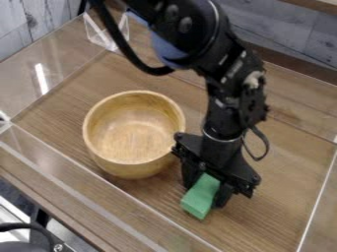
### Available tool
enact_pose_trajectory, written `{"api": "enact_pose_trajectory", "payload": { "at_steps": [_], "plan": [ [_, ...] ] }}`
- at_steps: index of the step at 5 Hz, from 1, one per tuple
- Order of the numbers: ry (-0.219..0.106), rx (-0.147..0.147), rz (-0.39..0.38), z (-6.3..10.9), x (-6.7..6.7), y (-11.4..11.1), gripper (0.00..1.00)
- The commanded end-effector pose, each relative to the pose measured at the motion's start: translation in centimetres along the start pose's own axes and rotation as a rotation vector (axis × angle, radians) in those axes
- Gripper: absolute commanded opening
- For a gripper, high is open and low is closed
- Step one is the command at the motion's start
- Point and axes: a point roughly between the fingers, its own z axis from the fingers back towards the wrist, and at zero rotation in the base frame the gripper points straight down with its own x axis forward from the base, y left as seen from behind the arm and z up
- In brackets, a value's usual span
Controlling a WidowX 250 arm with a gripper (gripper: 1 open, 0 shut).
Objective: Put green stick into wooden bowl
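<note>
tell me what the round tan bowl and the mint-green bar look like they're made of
The round tan bowl looks like wood with a smooth, lightly sheened finish: grain lines run through its hollow and thick rim. The mint-green bar shows flat, even colour with no grain or gloss, so painted wood or matte plastic; the picture cannot settle which.

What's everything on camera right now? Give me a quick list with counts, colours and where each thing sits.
Wooden bowl: one, light tan, empty, left of centre on the table.
Green stick: one, mint green, right of the bowl near the front edge, between the gripper's fingers.
Table: one, brown wood grain.
Clear panels: transparent, along the table's edges.
Arm: one, black, reaching down from the top.
Gripper: one, black, shut on the green stick.
</note>
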Motion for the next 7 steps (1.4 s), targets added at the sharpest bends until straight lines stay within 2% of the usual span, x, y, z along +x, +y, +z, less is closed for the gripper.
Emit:
{"api": "enact_pose_trajectory", "payload": {
  "at_steps": [1,2,3,5,6,7],
  "plan": [
    [-0.048,-0.008,0.013,1.6,0.7,0.8,0.00],
    [-0.059,-0.009,0.036,3.0,0.9,2.3,0.00],
    [-0.076,-0.011,0.070,4.6,0.9,5.4,0.00],
    [-0.102,-0.007,0.079,4.5,0.8,12.3,0.00],
    [-0.106,-0.008,0.085,4.4,0.7,13.9,0.00],
    [-0.100,-0.017,0.094,4.1,0.8,12.7,0.00]
  ]
}}
